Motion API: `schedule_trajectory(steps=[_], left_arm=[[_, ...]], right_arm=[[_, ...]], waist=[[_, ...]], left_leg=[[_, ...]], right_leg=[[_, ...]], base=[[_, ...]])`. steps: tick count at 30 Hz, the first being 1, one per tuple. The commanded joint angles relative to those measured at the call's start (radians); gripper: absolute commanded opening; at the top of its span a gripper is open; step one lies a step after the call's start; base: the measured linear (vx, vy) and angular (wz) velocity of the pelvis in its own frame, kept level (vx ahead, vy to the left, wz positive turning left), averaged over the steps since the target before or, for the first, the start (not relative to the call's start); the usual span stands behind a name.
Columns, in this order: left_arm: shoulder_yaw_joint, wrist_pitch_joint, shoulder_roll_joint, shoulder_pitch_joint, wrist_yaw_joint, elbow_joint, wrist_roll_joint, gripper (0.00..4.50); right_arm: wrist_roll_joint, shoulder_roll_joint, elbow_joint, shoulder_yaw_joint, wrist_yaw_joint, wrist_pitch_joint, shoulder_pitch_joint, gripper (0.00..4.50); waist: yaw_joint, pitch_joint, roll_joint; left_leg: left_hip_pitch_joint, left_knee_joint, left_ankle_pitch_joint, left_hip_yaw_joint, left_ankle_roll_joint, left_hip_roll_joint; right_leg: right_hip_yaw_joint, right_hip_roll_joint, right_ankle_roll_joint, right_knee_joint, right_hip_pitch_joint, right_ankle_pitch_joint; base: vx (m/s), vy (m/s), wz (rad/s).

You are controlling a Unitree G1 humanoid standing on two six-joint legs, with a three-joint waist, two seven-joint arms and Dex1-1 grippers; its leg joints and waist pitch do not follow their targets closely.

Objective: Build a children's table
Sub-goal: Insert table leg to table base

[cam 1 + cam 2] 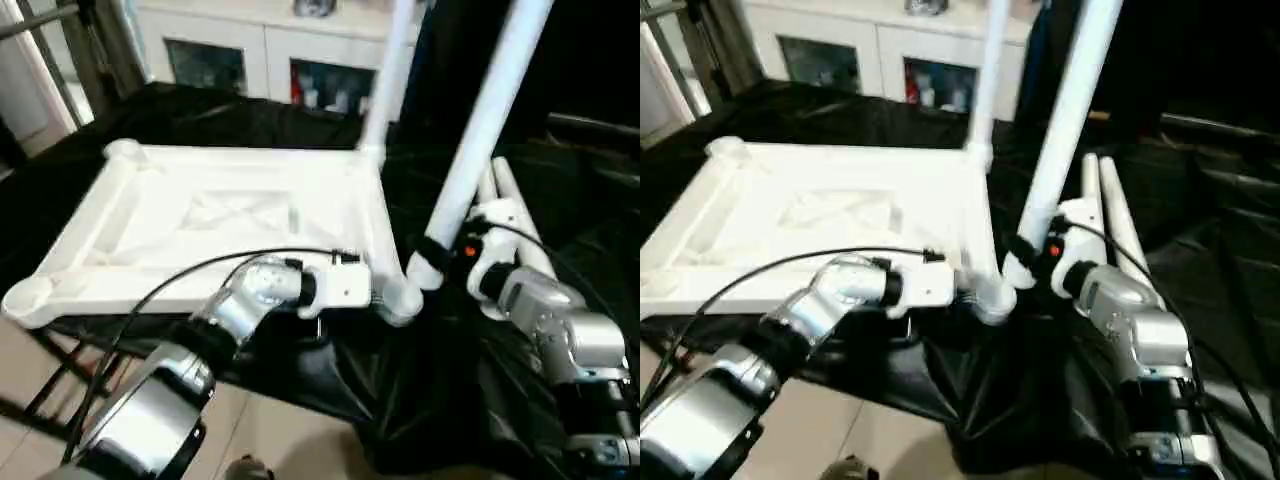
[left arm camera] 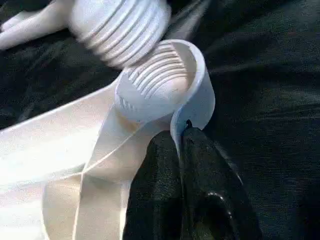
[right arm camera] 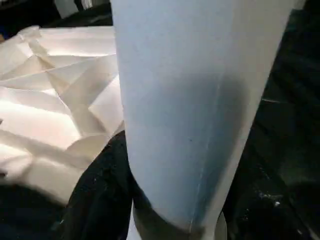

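The white tabletop (image 1: pixel 215 225) is laid ribbed side up on the black-draped work table (image 1: pixel 250 120). Its near right corner socket (image 2: pixel 165 82) is pinched at the rim by the left gripper (image 2: pixel 182 137), fingers pressed together on the wall. A leg (image 1: pixel 480 135) is clasped near its lower end by the right gripper (image 1: pixel 440 258) — its threaded tip sits just above that socket. Another leg (image 1: pixel 385 75) stands in the far right corner, and two more (image 1: pixel 515 215) lie beside the tabletop.

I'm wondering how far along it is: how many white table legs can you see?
4: one standing in the far corner, one in the right gripper above the near corner socket, and two lying on the black cloth.
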Motion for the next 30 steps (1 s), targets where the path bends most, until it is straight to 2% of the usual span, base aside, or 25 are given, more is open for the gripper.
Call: schedule_trajectory(steps=[1, 2, 4, 6, 11, 13, 14, 15, 16, 18, 19, 20, 22, 23, 24, 25, 26, 27, 28, 29, 30], left_arm=[[0.04, -0.032, 0.032, -0.035, 0.046, 0.01, 0.015, 0.3], [0.042, -0.039, 0.037, -0.037, 0.045, 0.012, 0.015, 0.6], [0.048, -0.069, 0.061, -0.043, -0.004, 0.023, 0.004, 0.66], [0.025, -0.12, 0.089, -0.061, 0.035, 0.033, 0.051, 0.8], [0.046, -0.165, 0.124, -0.07, 0.101, -0.028, 0.064, 1.27], [0.13, -0.107, 0.108, -0.049, 0.119, -0.105, -0.017, 1.39], [0.13, -0.107, 0.108, -0.049, 0.119, -0.105, -0.017, 1.48], [0.185, -0.07, 0.09, -0.035, 0.135, -0.148, -0.076, 1.54], [0.293, 0.045, 0.056, 0.019, 0.181, -0.277, -0.202, 1.54], [0.316, 0.073, 0.051, 0.037, 0.205, -0.315, -0.23, 1.72], [0.362, 0.161, 0.038, 0.089, 0.265, -0.394, -0.274, 1.85], [0.402, 0.184, 0.019, 0.127, 0.333, -0.44, -0.298, 1.85], [0.479, 0.269, -0.023, 0.208, 0.466, -0.537, -0.318, 1.94], [0.521, 0.374, -0.049, 0.266, 0.539, -0.612, -0.29, 1.96], [0.547, 0.444, -0.063, 0.309, 0.586, -0.665, -0.255, 2.27], [0.572, 0.476, -0.076, 0.361, 0.618, -0.723, -0.237, 2.27], [0.572, 0.476, -0.076, 0.361, 0.618, -0.723, -0.237, 2.27], [0.616, 0.438, -0.09, 0.467, 0.665, -0.824, -0.221, 2.27], [0.627, 0.441, -0.092, 0.501, 0.675, -0.859, -0.22, 2.27], [0.633, 0.442, -0.093, 0.549, 0.676, -0.906, -0.215, 2.27], [0.63, 0.453, -0.089, 0.583, 0.662, -0.939, -0.216, 2.27]], right_arm=[[0.004, 0.001, -0.021, 0.003, 0.003, 0.01, 0.014, 1.9], [0.005, 0.002, -0.023, 0.004, 0.003, 0.01, 0.016, 1.9], [0.005, 0.007, -0.028, 0.005, 0.002, 0.012, 0.019, 1.9], [0.005, 0.011, -0.033, 0.004, 0.001, 0.017, 0.019, 1.9], [0.011, 0.015, -0.047, 0.004, -0.003, 0.024, 0.021, 1.9], [0.011, 0.018, -0.061, 0.003, -0.006, 0.022, 0.03, 1.9], [0.011, 0.018, -0.061, 0.003, -0.006, 0.022, 0.03, 1.9], [0.013, 0.021, -0.072, -0.002, -0.012, 0.02, 0.035, 1.9], [0.008, 0.034, -0.094, -0.017, -0.044, 0.003, 0.044, 1.9], [0.004, 0.038, -0.101, -0.023, -0.056, -0.004, 0.047, 1.9], [-0.017, 0.049, -0.111, -0.031, -0.095, -0.03, 0.053, 1.9], [-0.037, 0.058, -0.118, -0.035, -0.127, -0.057, 0.059, 1.9], [-0.065, 0.07, -0.149, -0.039, -0.177, -0.076, 0.078, 1.9], [-0.059, 0.079, -0.185, -0.044, -0.197, -0.043, 0.094, 1.9], [-0.07, 0.081, -0.218, -0.04, -0.221, -0.01, 0.107, 1.9], [-0.073, 0.085, -0.254, -0.034, -0.236, 0.023, 0.123, 1.9], [-0.073, 0.085, -0.254, -0.034, -0.236, 0.023, 0.123, 1.9], [-0.084, 0.103, -0.324, -0.035, -0.264, 0.011, 0.164, 1.9], [-0.088, 0.109, -0.343, -0.038, -0.276, -0.003, 0.178, 1.9], [-0.107, 0.116, -0.363, -0.039, -0.3, -0.024, 0.194, 1.9], [-0.123, 0.123, -0.369, -0.043, -0.321, -0.047, 0.203, 1.9]], waist=[[0.001, -0.077, -0.018], [-0.005, -0.078, -0.018], [-0.01, -0.08, -0.017], [-0.018, -0.079, -0.016], [-0.021, -0.078, -0.015], [-0.019, -0.079, -0.011], [-0.019, -0.079, -0.011], [-0.018, -0.077, -0.014], [-0.014, -0.077, -0.019], [-0.016, -0.077, -0.02], [-0.017, -0.077, -0.018], [-0.021, -0.074, -0.016], [-0.027, -0.071, -0.019], [-0.033, -0.072, -0.02], [-0.032, -0.069, -0.018], [-0.034, -0.069, -0.018], [-0.035, -0.068, -0.018], [-0.036, -0.066, -0.024], [-0.035, -0.067, -0.022], [-0.035, -0.064, -0.021], [-0.037, -0.061, -0.022]], left_leg=[[-0.001, -0.069, -0.218, 0.003, -0.003, -0.007], [-0.004, -0.068, -0.208, 0.003, 0.003, -0.007], [-0.002, -0.068, -0.204, 0.002, 0.007, -0.004], [0.001, -0.068, -0.209, 0.003, 0.01, -0.003], [0.003, -0.068, -0.202, 0.005, 0.007, 0.001], [0.005, -0.065, -0.198, 0.006, 0.004, 0.003], [0.004, -0.065, -0.197, 0.006, 0.004, 0.003], [0.005, -0.065, -0.204, 0.007, 0.004, 0.003], [0.004, -0.063, -0.2, 0.009, 0.005, 0.004], [0.001, -0.064, -0.201, 0.008, 0.008, 0.005], [0.003, -0.063, -0.207, 0.009, 0.014, 0.0], [-0.002, -0.064, -0.208, 0.008, 0.009, 0.001], [-0.002, -0.065, -0.234, 0.009, 0.002, -0.001], [-0.001, -0.065, -0.227, 0.01, 0.004, 0.004], [-0.002, -0.066, -0.23, 0.009, 0.012, 0.001], [0.001, -0.066, -0.242, 0.009, 0.017, -0.003], [0.003, -0.068, -0.25, 0.008, 0.017, -0.003], [0.005, -0.069, -0.274, 0.008, 0.015, -0.005], [0.002, -0.072, -0.273, 0.005, 0.01, 0.0], [0.003, -0.076, -0.287, 0.004, 0.008, 0.002], [0.002, -0.077, -0.299, 0.003, 0.007, 0.001]], right_leg=[[0.038, -0.053, -0.052, -0.089, 0.064, -0.381], [0.038, -0.053, -0.061, -0.088, 0.065, -0.374], [0.038, -0.054, -0.075, -0.085, 0.064, -0.354], [0.04, -0.049, -0.095, -0.081, 0.06, -0.312], [0.041, -0.051, -0.125, -0.072, 0.061, -0.27], [0.043, -0.054, -0.149, -0.066, 0.061, -0.247], [0.043, -0.055, -0.158, -0.065, 0.061, -0.239], [0.043, -0.055, -0.168, -0.065, 0.061, -0.244], [0.043, -0.058, -0.185, -0.061, 0.063, -0.237], [0.041, -0.059, -0.192, -0.061, 0.063, -0.245], [0.039, -0.053, -0.172, -0.068, 0.059, -0.276], [0.04, -0.053, -0.164, -0.066, 0.06, -0.282], [0.038, -0.051, -0.138, -0.076, 0.059, -0.337], [0.041, -0.046, -0.134, -0.072, 0.061, -0.319], [0.038, -0.046, -0.123, -0.078, 0.059, -0.343], [0.035, -0.042, -0.092, -0.088, 0.056, -0.401], [0.035, -0.042, -0.068, -0.094, 0.053, -0.437], [0.033, -0.041, -0.037, -0.105, 0.048, -0.487], [0.033, -0.045, -0.032, -0.103, 0.05, -0.483], [0.034, -0.043, -0.023, -0.106, 0.043, -0.483], [0.033, -0.041, -0.017, -0.108, 0.042, -0.494]], base=[[0.0, 0.0, 0.0], [0.0, 0.0, 0.0], [0.0, 0.0, 0.0], [0.0, 0.0, 0.0], [0.0, 0.0, 0.0], [0.0, 0.0, 0.0], [0.0, 0.0, 0.0], [0.0, 0.0, 0.0], [0.0, 0.0, 0.0], [0.0, 0.0, 0.0], [0.0, 0.0, 0.0], [0.0, 0.0, 0.0], [0.0, 0.0, 0.0], [0.0, 0.0, 0.0], [0.0, 0.0, 0.0], [0.0, 0.0, 0.0], [0.0, 0.0, 0.0], [0.0, 0.0, 0.0], [0.0, 0.0, 0.0], [0.0, 0.0, 0.0], [0.0, 0.0, 0.0]])
